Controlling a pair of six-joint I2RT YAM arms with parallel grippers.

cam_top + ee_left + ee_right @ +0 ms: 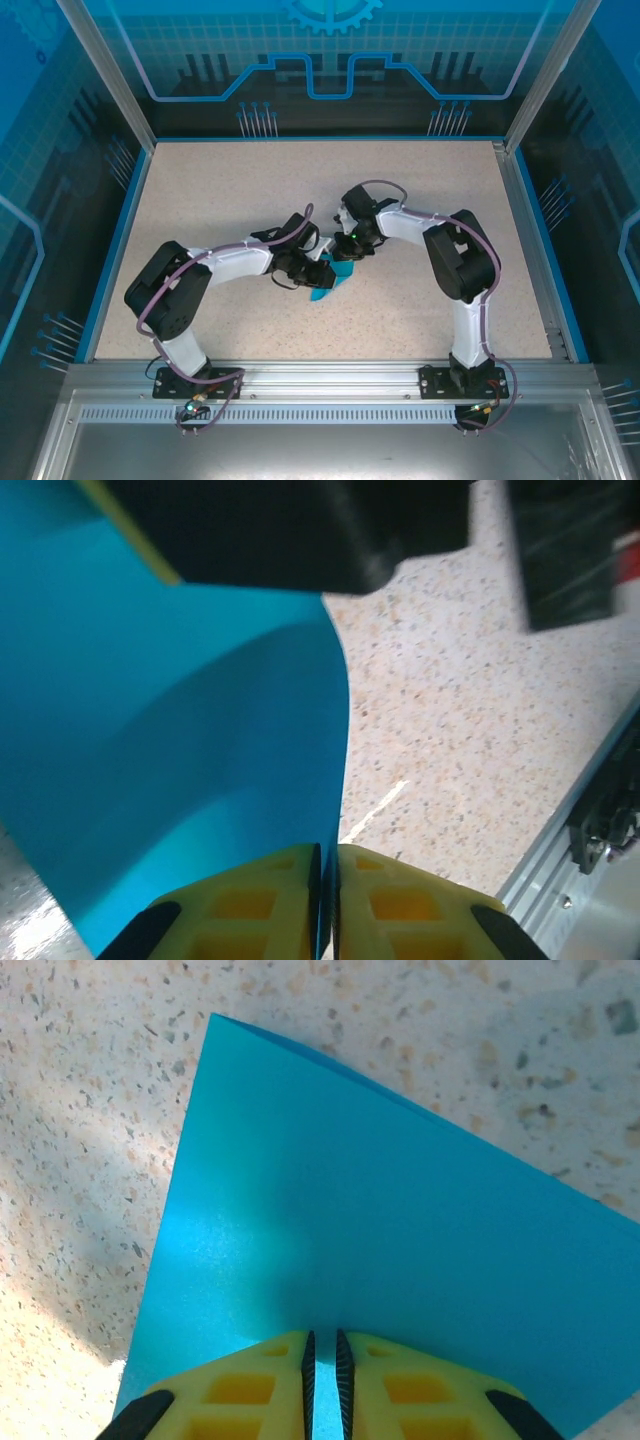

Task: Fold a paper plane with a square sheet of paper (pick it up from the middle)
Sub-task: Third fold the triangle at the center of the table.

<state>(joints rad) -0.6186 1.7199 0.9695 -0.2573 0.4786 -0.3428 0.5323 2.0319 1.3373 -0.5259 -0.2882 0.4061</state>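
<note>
Pinched at its edge by left hand [328, 905], with right hand [324, 1385] at its face, thin cyan-blue square paper sheet [380, 1220] bows above speckled worktop [80, 1110], probably to set a fold.

I count one sheet of blue paper [328, 282], and only the left jaws are nipped onto it. There are two arms, the left arm [200, 275] and the right arm [455, 255]. There are two grippers, the left gripper [328, 855] and the right gripper [323, 1338]. Each gripper has two yellow fingers [250, 905], which makes four in all, and the left pair has the paper's edge pinched in the thin slit between them. One speckled table [250, 180] lies under the jaws. One purple cable [165, 292] runs along each arm, so two altogether.
</note>
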